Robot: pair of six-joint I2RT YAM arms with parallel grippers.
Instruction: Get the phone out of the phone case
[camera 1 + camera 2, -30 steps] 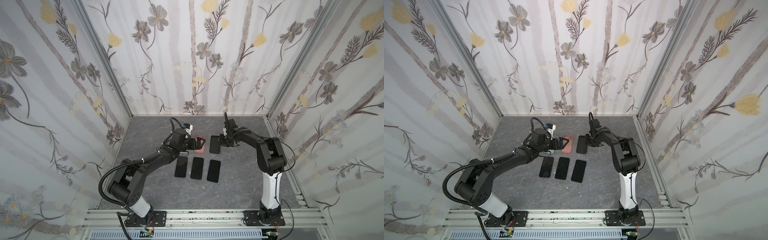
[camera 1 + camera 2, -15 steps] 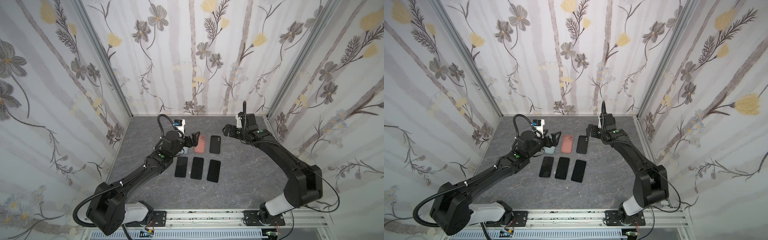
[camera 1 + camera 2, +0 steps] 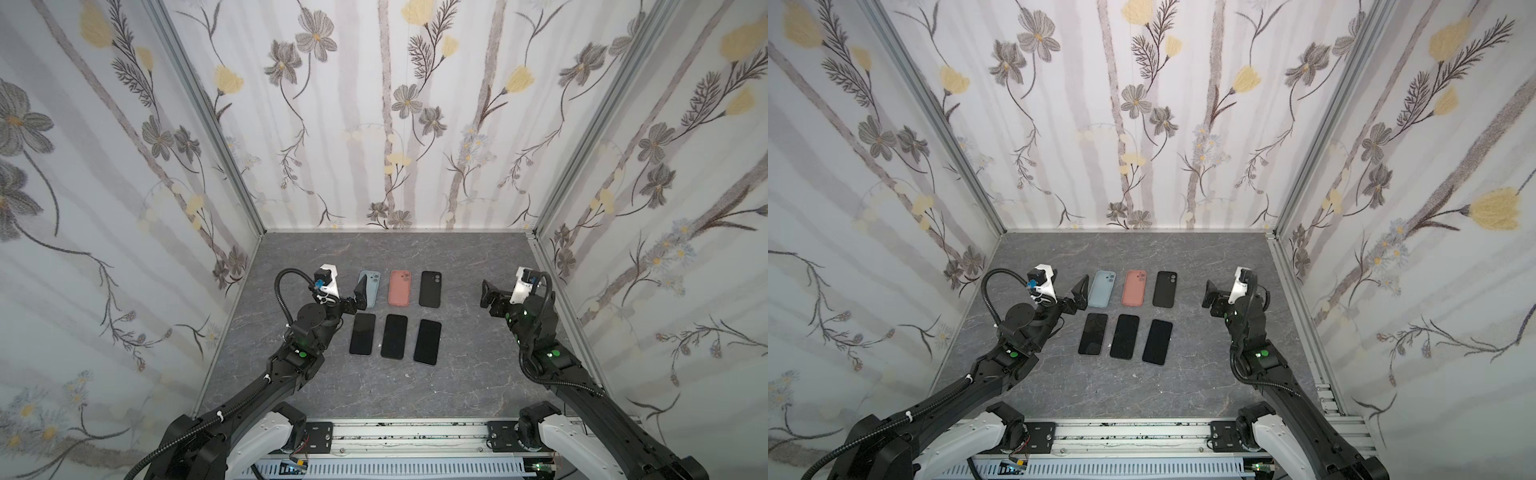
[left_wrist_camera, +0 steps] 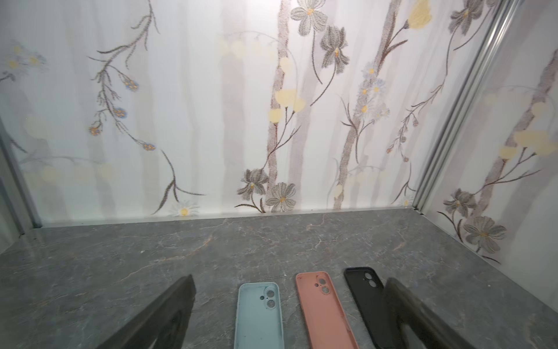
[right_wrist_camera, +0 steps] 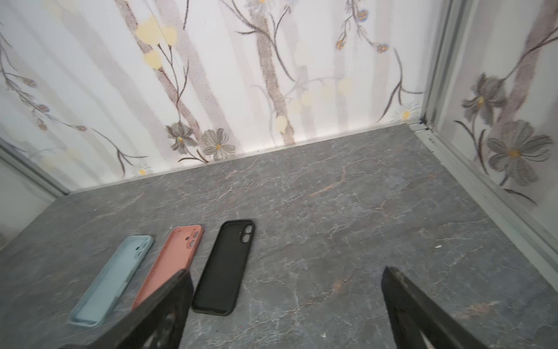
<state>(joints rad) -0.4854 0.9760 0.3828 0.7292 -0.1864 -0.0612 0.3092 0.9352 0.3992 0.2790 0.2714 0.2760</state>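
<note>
Three empty phone cases lie flat in a back row in both top views: light blue (image 3: 369, 286), salmon (image 3: 400, 287) and black (image 3: 430, 289). Three dark phones (image 3: 394, 336) lie screen-up in a row in front of them, each outside a case. My left gripper (image 3: 358, 296) hangs open just left of the blue case and holds nothing. In the left wrist view the blue case (image 4: 259, 317) and salmon case (image 4: 323, 305) show between its spread fingers. My right gripper (image 3: 488, 293) is open and empty, well right of the black case (image 5: 223, 266).
The grey marble table (image 3: 457, 386) is boxed in by floral walls at the back and both sides, with metal posts at the back corners. An aluminium rail (image 3: 399, 436) carrying both arm bases runs along the front edge.
Both grippers were down at the back row of cases. They have since drawn back and apart to the sides. The left gripper has opened, and the salmon case now lies flat.
</note>
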